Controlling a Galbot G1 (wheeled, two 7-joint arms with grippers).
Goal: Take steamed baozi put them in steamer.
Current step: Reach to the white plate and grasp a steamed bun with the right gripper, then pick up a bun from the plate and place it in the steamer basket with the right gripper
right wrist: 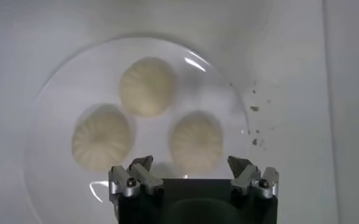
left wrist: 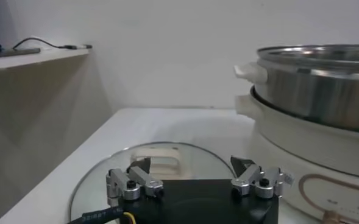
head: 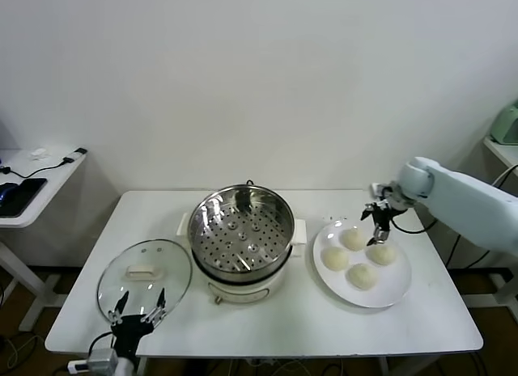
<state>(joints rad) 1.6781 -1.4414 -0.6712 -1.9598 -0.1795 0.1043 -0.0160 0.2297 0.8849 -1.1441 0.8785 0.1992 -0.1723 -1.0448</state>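
The steamer [head: 279, 255], a shiny steel pot with a perforated tray on a white base, stands mid-table and holds nothing. Four pale baozi lie on a white plate [head: 396, 291] to its right: one at the back [head: 353, 239], one at the right [head: 383, 254], one at the left [head: 334, 258], one at the front [head: 362, 276]. My right gripper [head: 377, 235] hovers open just above the back two. The right wrist view shows three baozi [right wrist: 147, 86] [right wrist: 102, 137] [right wrist: 195, 141] beyond the open right gripper [right wrist: 190, 165]; the fourth is hidden. My left gripper [head: 137, 305] waits open at the table's front left.
A round glass lid [head: 144, 277] lies flat left of the steamer, under the left gripper [left wrist: 191, 167]; it also shows in the left wrist view [left wrist: 167, 152], with the steamer [left wrist: 313, 91] beside it. A side table [head: 32, 182] with cables stands far left.
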